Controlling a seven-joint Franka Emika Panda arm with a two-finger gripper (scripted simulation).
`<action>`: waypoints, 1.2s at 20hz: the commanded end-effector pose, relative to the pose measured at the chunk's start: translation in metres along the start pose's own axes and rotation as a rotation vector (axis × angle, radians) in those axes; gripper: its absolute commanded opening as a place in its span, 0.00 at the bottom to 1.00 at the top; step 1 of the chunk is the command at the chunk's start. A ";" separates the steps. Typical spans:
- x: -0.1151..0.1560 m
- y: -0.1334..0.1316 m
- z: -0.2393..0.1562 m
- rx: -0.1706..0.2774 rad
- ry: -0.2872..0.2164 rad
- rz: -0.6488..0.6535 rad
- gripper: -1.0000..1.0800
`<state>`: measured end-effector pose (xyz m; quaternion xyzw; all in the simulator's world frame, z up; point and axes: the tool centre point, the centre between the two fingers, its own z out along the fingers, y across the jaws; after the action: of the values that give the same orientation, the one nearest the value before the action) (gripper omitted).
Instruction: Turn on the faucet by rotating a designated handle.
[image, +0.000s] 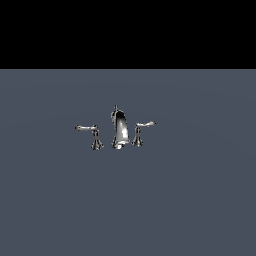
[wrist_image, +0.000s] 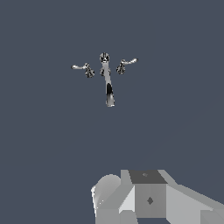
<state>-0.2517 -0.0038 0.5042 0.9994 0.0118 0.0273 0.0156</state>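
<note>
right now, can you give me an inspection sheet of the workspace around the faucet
surface: flat plain grey-blue floor, no marks seen
faucet: chrome three-piece set, upright, tall curved spout in the middle with a thin rod on top
handle: on the exterior view's right of the spout, short lever tilted slightly upward, untouched
other handle: on the exterior view's left, longer level lever
clutter: nothing seen
gripper: absent from the exterior view; wrist view shows only part of the grey hand body, fingers not visible, well apart from the faucet
cables: nothing seen
surroundings: black band above the floor

Chrome faucet (image: 119, 129), seemingly untouched.
</note>
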 end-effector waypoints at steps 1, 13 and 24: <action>0.000 0.000 0.000 0.000 0.000 0.000 0.00; 0.019 -0.010 0.026 0.000 -0.004 0.087 0.00; 0.071 -0.029 0.094 0.000 -0.015 0.310 0.00</action>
<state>-0.1849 0.0218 0.4246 0.9919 -0.1247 0.0224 0.0120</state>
